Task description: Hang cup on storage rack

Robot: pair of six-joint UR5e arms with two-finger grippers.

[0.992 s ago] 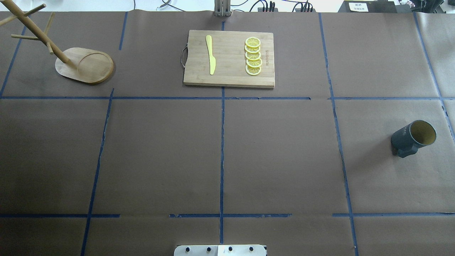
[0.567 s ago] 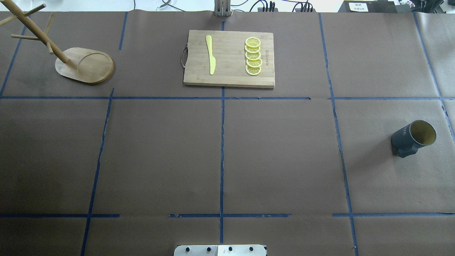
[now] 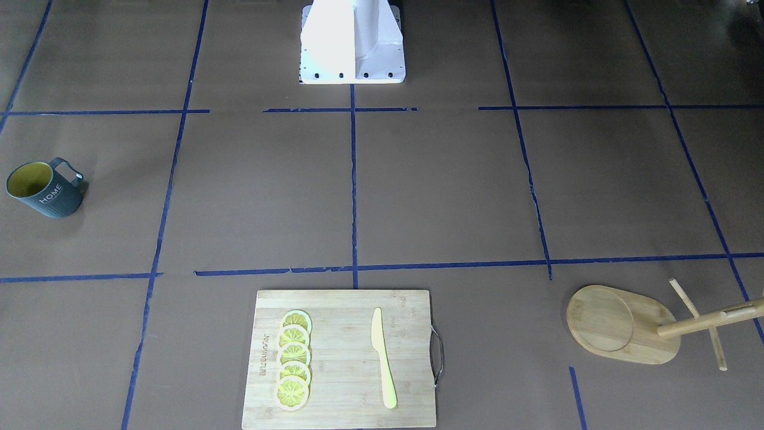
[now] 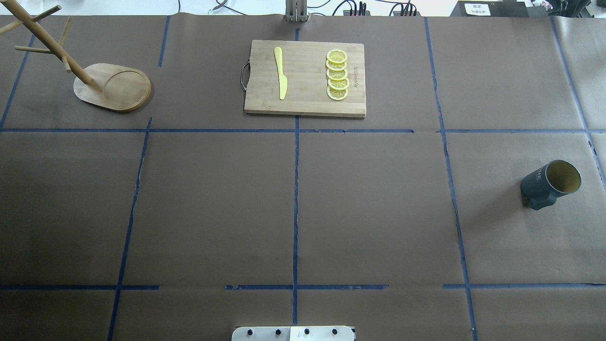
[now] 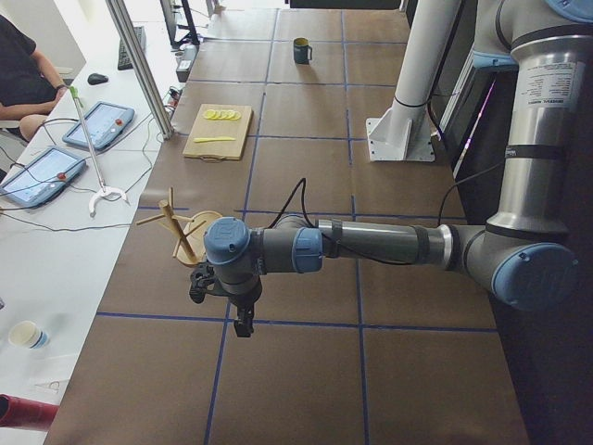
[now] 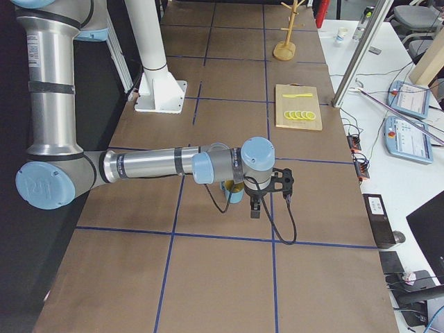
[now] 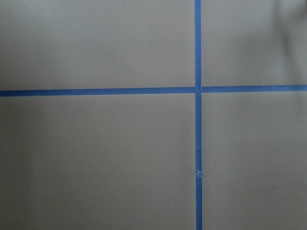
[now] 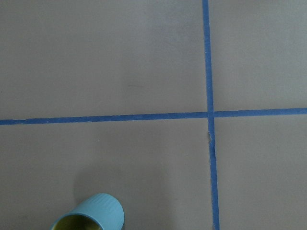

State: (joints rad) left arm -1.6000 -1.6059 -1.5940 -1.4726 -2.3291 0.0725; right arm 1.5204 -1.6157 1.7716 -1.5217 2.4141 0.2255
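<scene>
- Cup (image 4: 551,183) standing upright on the brown-papered table (image 4: 378,213), out on the robot's right side, mouth open to the top. Only the yellow-olive inside visible in there.
- Handle turned toward the robot's base, white HOME lettering facing the operators' side.
- Storage rack (image 4: 111,87) way over at the far left corner, well apart from the cup. Just bare wood in the round recess of its oval base.
- Cutting board (image 4: 305,78) at the far middle, carrying a row of lemon slices (image 4: 337,75) and a yellow knife (image 4: 280,73), the two lying apart.
- Left arm (image 5: 371,243) stretched out roughly level over the table, wrist bent so the left gripper (image 5: 243,324) points straight down, close to the rack in the left side view. Nothing but paper and crossing blue tape (image 7: 197,90) under its wrist camera.
- Right arm (image 6: 152,165) in much the same pose, right gripper (image 6: 254,210) aimed down, cup peeking out just behind the wrist; rim of the cup at the bottom edge of the right wrist view.
- Both grippers only visible from the side cameras, so honestly can't tell whether the fingers are apart or together.
</scene>
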